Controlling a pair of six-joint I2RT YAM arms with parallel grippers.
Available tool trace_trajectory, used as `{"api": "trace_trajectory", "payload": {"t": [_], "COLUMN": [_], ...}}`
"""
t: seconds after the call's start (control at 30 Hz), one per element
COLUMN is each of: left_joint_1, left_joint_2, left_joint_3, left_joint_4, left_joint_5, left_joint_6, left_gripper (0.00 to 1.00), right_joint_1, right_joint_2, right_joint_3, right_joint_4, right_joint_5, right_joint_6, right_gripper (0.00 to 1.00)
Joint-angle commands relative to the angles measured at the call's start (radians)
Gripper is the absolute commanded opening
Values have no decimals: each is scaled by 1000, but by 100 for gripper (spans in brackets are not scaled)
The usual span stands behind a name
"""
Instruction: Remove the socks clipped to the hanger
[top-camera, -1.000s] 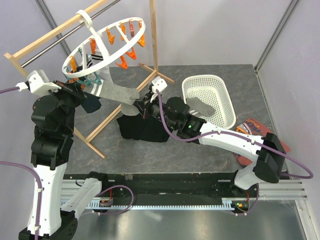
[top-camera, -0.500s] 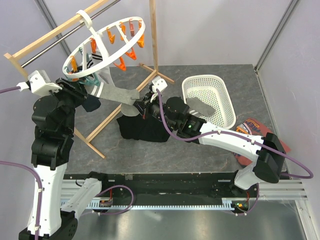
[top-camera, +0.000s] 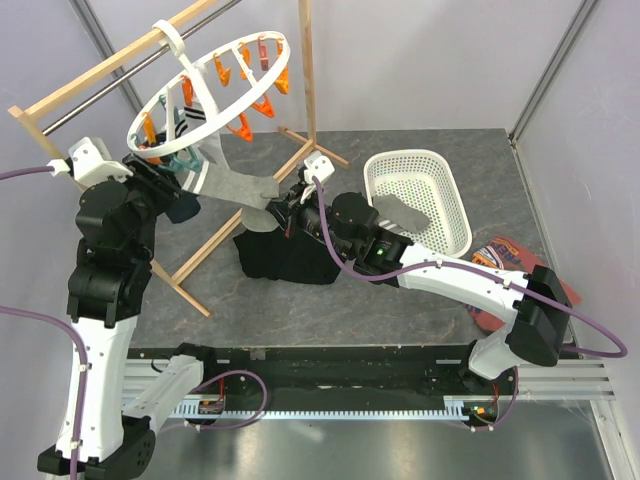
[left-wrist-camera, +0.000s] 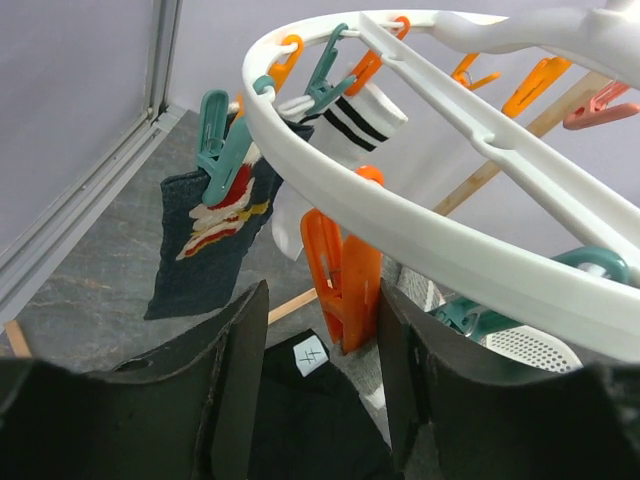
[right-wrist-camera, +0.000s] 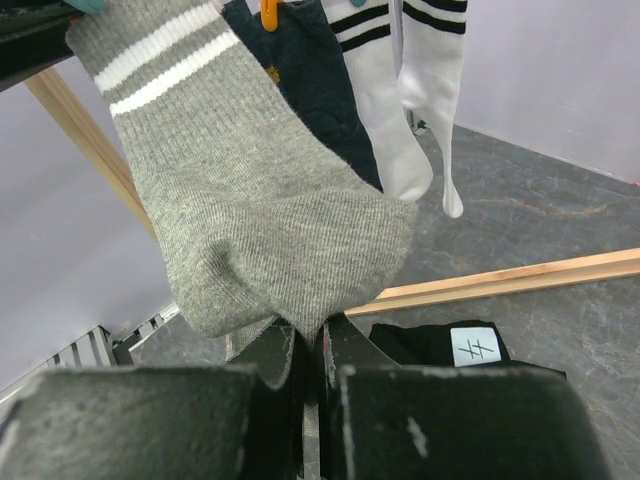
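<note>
The white ring hanger (top-camera: 210, 90) hangs from the wooden rail, fringed with orange and teal pegs. A grey sock (top-camera: 235, 187) stretches from under the ring down to my right gripper (top-camera: 275, 212), which is shut on its middle. My left gripper (left-wrist-camera: 320, 380) is open, its jaws on either side of an orange peg (left-wrist-camera: 345, 285) below the ring; grey fabric shows just under that peg. A navy sock (left-wrist-camera: 200, 250) with an orange-white cuff hangs from a teal peg. A white sock with black stripes (left-wrist-camera: 350, 115) is clipped behind it.
A white basket (top-camera: 445, 190) at the right holds a grey sock (top-camera: 400, 212). A black garment (top-camera: 285, 258) lies on the table under the right arm. A red-brown shirt (top-camera: 500, 255) lies at the far right. The wooden frame's legs (top-camera: 215, 240) cross the table.
My left gripper has gone from shut to open and has shifted slightly down by the ring. The right gripper still holds the grey sock's middle in place.
</note>
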Motion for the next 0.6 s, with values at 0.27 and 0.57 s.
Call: {"api": "trace_trajectory", "payload": {"t": [0.27, 0.57], "left_joint_1": [0, 1], "left_joint_2": [-6, 11], "left_joint_3": [66, 92], "left_joint_4": [-14, 3], "left_joint_5": [-47, -13], "left_joint_6": [-28, -54], "left_gripper": [54, 57], "right_joint_1": [-3, -3], "right_joint_2": [-11, -15], "right_joint_3": [54, 56], "right_joint_4": [23, 12], "right_joint_5": [-12, -12], "right_joint_6": [10, 6], "right_gripper": [0, 0]}}
